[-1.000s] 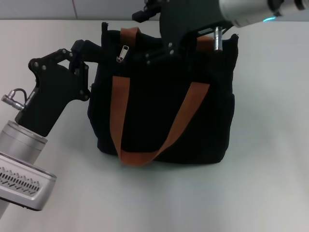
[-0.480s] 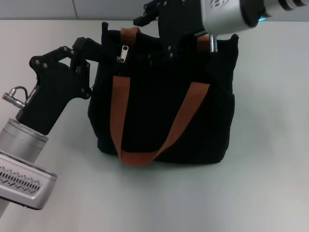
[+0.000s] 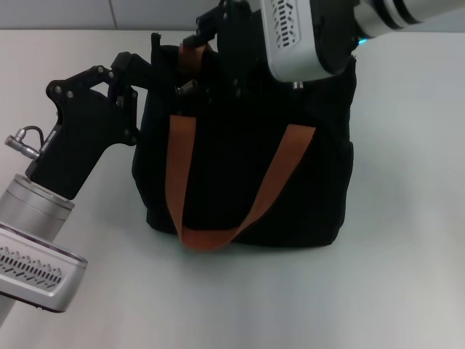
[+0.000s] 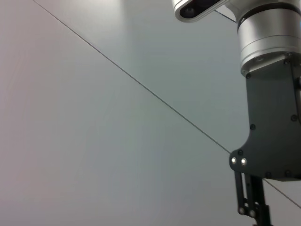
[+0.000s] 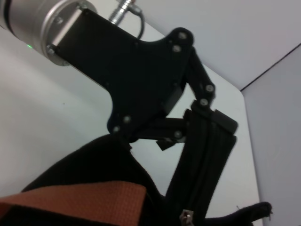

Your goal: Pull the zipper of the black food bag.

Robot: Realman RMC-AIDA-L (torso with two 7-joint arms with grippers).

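The black food bag [image 3: 240,167] stands upright mid-table with two orange-brown handles [image 3: 280,171]. My left gripper [image 3: 149,69] is shut on the bag's upper left end; the right wrist view shows it [image 5: 202,117] clamped on the black zip strip [image 5: 207,155]. The small silver zipper pull [image 5: 186,217] sits on that strip, just below the left gripper's hold. My right gripper [image 3: 211,73] hangs over the bag's top left edge and leaves the pull visible in the head view. It also shows in the left wrist view [image 4: 270,136].
The pale table [image 3: 407,218] lies bare around the bag. The left arm [image 3: 51,203] reaches in from the near left and the right arm [image 3: 341,29] crosses above the bag from the far right. A wall stands behind the table.
My right gripper has swung left and lower over the bag's top edge and is now beside the zipper pull. The left gripper has kept its hold on the bag's end.
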